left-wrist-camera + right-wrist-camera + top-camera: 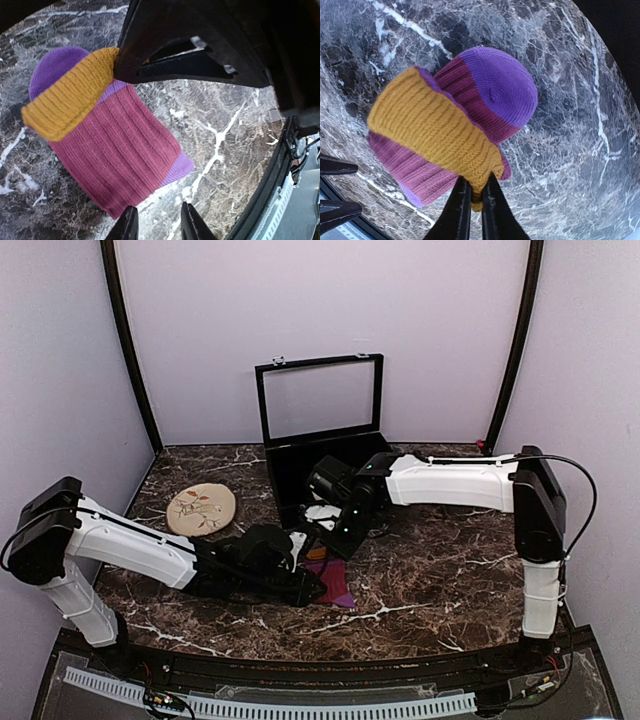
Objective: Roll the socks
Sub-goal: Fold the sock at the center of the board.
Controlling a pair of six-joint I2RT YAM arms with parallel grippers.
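Observation:
The magenta-purple sock (125, 155) lies on the marble table, its orange cuff (70, 100) lifted over the magenta middle. It also shows in the right wrist view (485, 90) and in the top view (335, 585). My right gripper (476, 192) is shut on the cuff's edge and holds it lifted; its black body (200, 50) hangs over the sock. My left gripper (157, 225) is open at the sock's near edge, with only table between the fingers. The cream sock is not clearly in view.
A black case (320, 455) with its lid raised stands at the back centre, behind the right arm. A round beige floral disc (201, 508) lies at the left. The table's front edge (280, 165) runs close to the left gripper.

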